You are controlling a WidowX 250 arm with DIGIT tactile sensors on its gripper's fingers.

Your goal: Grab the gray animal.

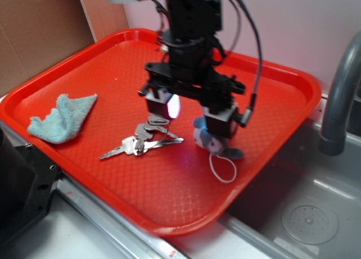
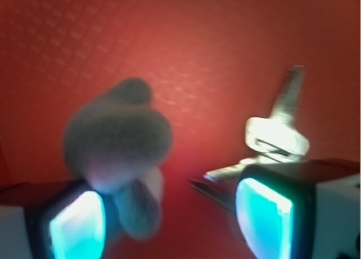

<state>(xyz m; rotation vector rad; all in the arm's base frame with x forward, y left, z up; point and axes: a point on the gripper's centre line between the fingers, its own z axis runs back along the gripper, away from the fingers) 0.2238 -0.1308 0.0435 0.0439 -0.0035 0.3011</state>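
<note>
Gray animal (image 1: 207,140) under one finger of spread claw (image 1: 193,115), not between fingers; keys (image 1: 144,140) beside.

The arm (image 1: 192,22) is black, built of blocky housings, with black cables looping off its side and a pale ribbed sleeve near the top of the exterior view. Its claw (image 1: 192,115) hangs from a black crossbar and ends in two chunky fingers (image 1: 162,105), black on the outside with white side faces. The inner pads (image 2: 263,216) are translucent and glow cyan in the wrist view, pinkish-white in the exterior view.
</note>
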